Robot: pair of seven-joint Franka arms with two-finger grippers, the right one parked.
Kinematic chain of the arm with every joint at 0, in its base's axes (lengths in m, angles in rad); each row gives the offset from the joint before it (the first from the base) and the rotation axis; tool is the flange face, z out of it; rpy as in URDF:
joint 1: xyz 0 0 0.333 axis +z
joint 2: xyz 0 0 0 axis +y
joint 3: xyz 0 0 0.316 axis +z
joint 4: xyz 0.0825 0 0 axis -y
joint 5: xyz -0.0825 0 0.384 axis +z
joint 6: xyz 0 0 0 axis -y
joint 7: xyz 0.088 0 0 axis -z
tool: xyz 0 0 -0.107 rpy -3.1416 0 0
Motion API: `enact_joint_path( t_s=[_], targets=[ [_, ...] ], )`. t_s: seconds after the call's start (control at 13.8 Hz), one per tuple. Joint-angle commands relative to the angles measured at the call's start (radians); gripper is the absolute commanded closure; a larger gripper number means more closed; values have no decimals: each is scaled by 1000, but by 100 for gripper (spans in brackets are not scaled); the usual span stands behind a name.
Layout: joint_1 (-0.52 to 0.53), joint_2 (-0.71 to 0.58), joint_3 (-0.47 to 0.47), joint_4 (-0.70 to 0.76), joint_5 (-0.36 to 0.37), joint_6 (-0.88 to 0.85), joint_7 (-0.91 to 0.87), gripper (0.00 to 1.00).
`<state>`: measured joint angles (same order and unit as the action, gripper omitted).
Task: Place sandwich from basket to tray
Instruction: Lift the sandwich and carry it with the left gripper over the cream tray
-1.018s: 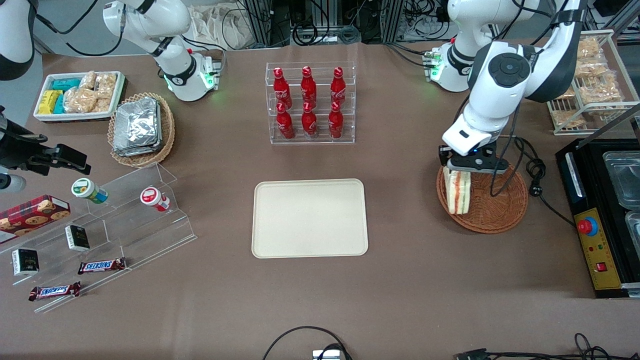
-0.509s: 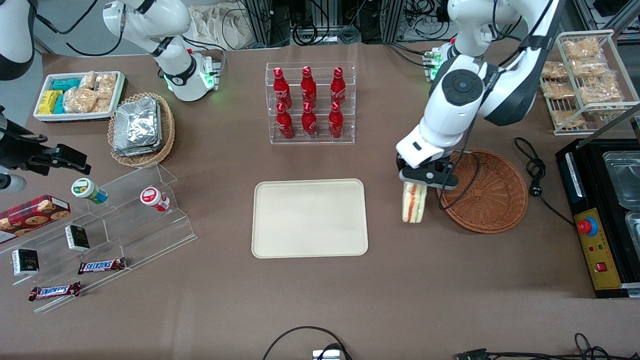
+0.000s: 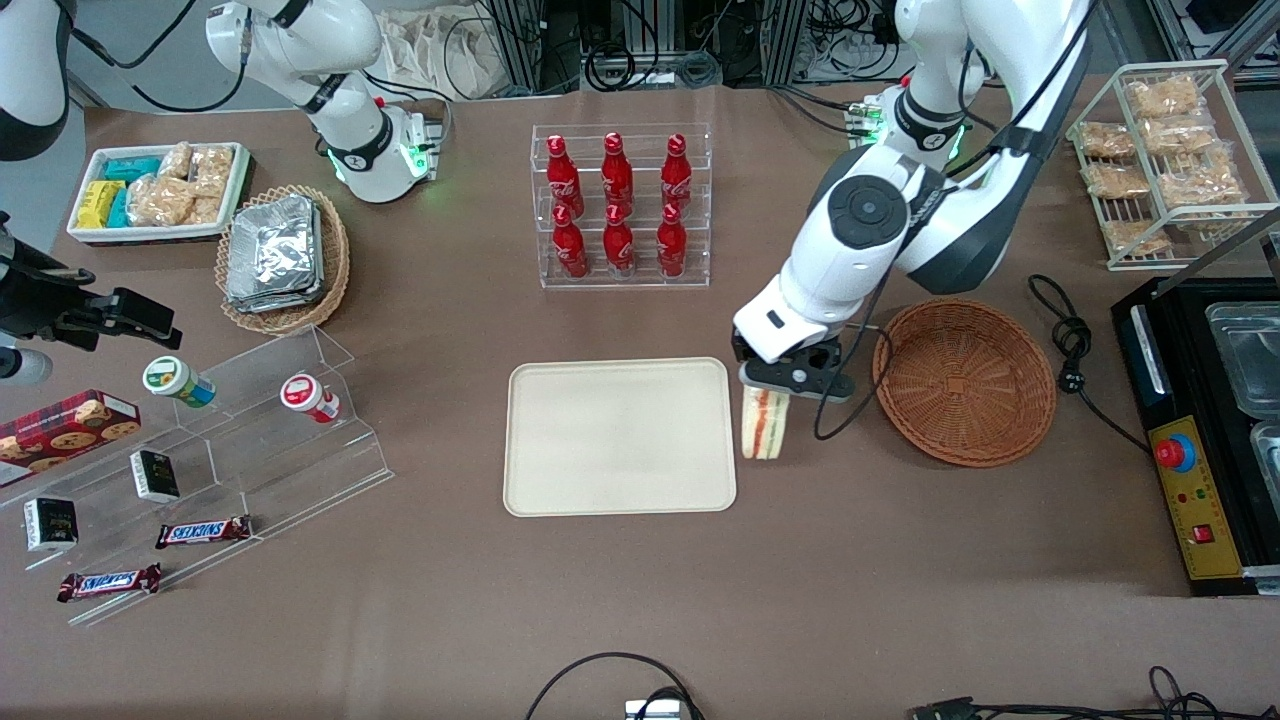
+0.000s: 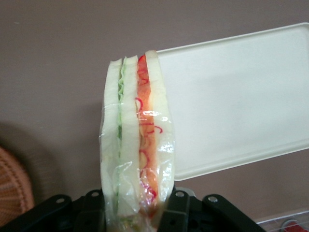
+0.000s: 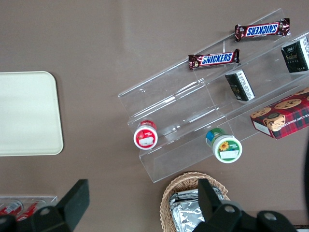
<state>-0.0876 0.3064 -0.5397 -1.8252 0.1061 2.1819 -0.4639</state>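
- A brown table (image 3: 900, 600) is filling the front view, carrying every item listed here.
- The white working arm (image 3: 900, 220) is reaching down over the table between the tray and the basket.
- The tray (image 3: 618, 437), a flat cream rectangle with rounded corners, is lying near the middle of the table with nothing on it.
- The basket (image 3: 965, 382), round and reddish-brown wicker, is sitting toward the working arm's end of the table, and nothing is lying in it.
- A clear rack of red bottles (image 3: 620, 205) is standing farther from the front camera than the tray.
- A clear stepped display (image 3: 250, 440) with small pots and chocolate bars is sitting toward the parked arm's end of the table.
- The gripper (image 3: 785, 383) is hanging in the air between the tray and the basket, just beside the tray's short edge.
- Its jaws are clamping the wider end of the sandwich, as the left wrist view is showing.
- The sandwich (image 3: 764, 424) is hanging from the gripper, off the table, with its edge of red, orange and green filling facing the front camera.
- In the left wrist view the sandwich (image 4: 137, 140) is pointing away from the black jaws, beside a rounded corner of the tray (image 4: 241, 96), which is showing below it.
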Motion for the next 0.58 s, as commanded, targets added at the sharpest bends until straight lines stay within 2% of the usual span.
enact_joint_path(
  t_s=[0.0,0.22,0.51],
  targets=[
    [-35,98,-8,102,105,-34,-128,59],
    [-102,210,-8,179,203,-31,-235,59],
    [-124,315,-8,242,236,-28,-269,59]
  ],
)
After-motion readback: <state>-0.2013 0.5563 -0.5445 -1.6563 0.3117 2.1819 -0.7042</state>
